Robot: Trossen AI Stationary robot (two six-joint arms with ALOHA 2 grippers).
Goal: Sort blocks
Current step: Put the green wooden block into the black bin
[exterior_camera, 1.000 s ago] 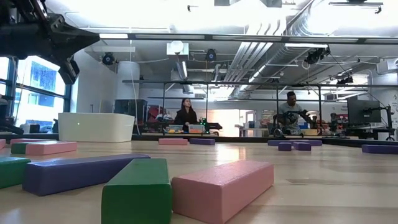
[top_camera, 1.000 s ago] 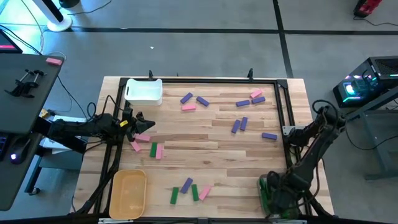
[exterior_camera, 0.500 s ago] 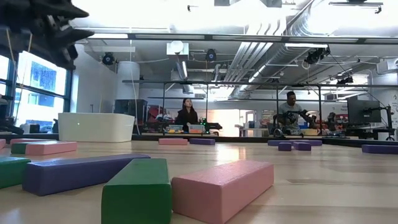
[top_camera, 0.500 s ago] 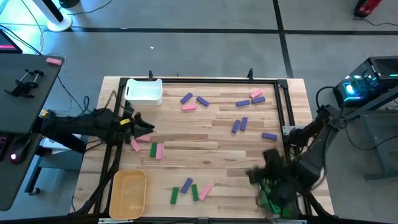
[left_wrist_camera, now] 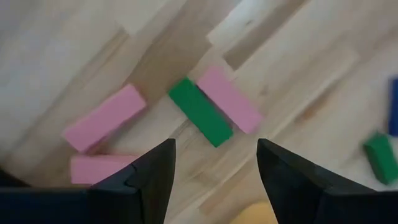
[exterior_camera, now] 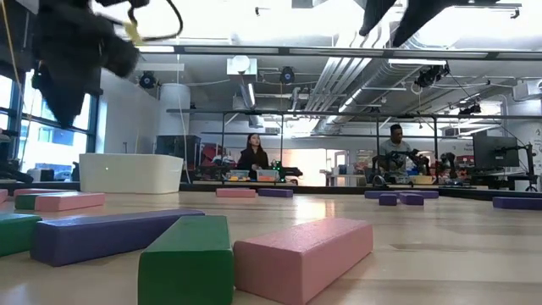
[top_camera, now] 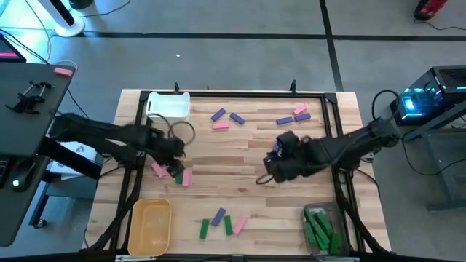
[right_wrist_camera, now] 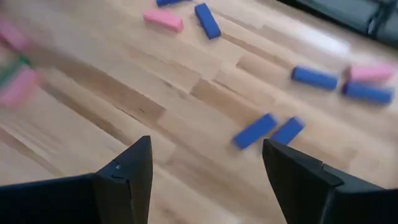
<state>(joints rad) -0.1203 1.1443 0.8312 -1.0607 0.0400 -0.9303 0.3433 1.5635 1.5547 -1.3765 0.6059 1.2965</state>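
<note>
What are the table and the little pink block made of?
The table looks like wood: pale planks with grain lines and a slight sheen, probably varnished. The pink block has a matte, slightly grainy skin and softly rounded edges; it could be painted wood or foam, and the look alone doesn't settle it.

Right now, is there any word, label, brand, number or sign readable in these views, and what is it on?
None can be read.
Blocks: plain, no markings.
White bin, yellow bin, clear bin: no visible labels.
Lit screens beside the table and in the room behind: too small or blurred to read.
</note>
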